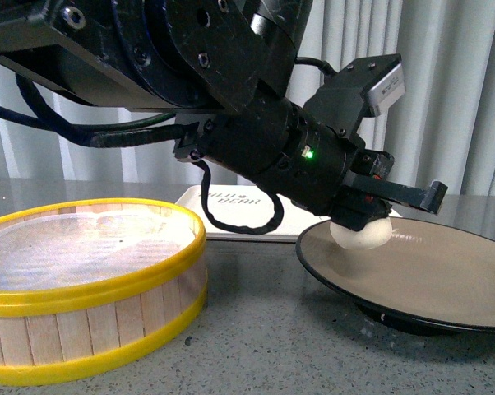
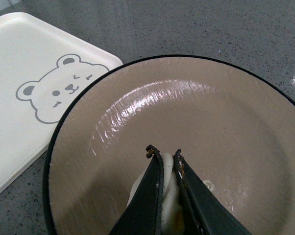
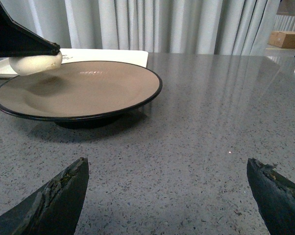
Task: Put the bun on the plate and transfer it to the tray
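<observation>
Left tool (image 2: 163, 152), clamped on the steamed bun (image 1: 364, 235), and right tool (image 3: 166, 160), jaws wide apart, over the gray speckled table (image 3: 211, 98). Cream bear-printed tray (image 2: 20, 54) lies just beside the black-rimmed plate (image 1: 445, 271); the bun hangs just above the plate's tray-side inner slope.

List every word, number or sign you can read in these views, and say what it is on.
Tray: two lines of dark lettering, partly hidden and too blurred to read for certain.
Tray, left wrist view: only a bear face drawing, with no words in view.
Plate and basket: no text.
</observation>
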### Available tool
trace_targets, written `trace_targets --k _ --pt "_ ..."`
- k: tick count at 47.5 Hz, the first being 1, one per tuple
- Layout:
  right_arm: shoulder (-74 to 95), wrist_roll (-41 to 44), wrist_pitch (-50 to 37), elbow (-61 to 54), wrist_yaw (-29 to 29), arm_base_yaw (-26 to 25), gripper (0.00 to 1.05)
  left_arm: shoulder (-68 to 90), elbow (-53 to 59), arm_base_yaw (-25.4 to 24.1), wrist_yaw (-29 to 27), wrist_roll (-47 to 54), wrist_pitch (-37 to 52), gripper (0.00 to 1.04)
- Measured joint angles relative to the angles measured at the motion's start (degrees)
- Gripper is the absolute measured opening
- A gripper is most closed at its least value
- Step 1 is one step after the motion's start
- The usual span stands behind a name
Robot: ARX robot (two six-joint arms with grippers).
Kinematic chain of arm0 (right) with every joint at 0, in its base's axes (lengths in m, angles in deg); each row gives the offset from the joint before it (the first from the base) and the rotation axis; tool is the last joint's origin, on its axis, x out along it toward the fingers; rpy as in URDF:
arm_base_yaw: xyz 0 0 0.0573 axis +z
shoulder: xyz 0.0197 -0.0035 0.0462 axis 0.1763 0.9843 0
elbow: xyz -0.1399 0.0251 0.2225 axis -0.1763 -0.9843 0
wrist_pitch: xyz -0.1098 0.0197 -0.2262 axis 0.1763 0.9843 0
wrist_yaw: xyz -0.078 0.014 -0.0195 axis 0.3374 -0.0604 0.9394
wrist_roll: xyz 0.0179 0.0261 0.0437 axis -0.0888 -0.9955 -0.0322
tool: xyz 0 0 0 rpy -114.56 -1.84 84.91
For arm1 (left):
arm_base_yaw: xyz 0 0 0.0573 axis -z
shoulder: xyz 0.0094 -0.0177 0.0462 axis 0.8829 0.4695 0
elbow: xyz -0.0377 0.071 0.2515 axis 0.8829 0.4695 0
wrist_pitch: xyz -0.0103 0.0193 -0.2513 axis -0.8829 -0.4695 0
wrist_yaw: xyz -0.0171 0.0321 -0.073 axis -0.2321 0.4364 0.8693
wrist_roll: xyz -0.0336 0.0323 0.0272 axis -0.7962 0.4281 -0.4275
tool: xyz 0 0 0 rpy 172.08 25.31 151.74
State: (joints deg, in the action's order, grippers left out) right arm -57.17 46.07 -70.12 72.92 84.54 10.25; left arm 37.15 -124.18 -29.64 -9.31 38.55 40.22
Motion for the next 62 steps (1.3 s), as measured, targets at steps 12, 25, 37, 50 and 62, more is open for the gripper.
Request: trace_targets --k 12,25,37,50,62 --pt "0.0 0.0 0.0 0.0 0.0 0.0 0.96 2.8 -2.0 1.6 -1.5 0.2 -0.6 0.05" --pt "0.0 0.0 0.0 0.0 0.0 0.0 0.96 6.2 -5.3 3.3 -1.8 0.2 -1.4 0.05" --pt "0.0 0.0 0.0 0.0 0.0 0.0 0.96 7.1 -5.9 3.7 -2.9 -1.3 -0.8 0.5" --pt "0.0 0.0 0.0 0.0 0.0 0.0 0.96 7.1 -8.1 2.7 -3.6 -6.2 0.0 0.93" --pt "0.0 0.0 0.0 0.0 0.0 0.0 0.96 5.6 -9.7 -4.4 -9.3 -12.7 3.8 0.98"
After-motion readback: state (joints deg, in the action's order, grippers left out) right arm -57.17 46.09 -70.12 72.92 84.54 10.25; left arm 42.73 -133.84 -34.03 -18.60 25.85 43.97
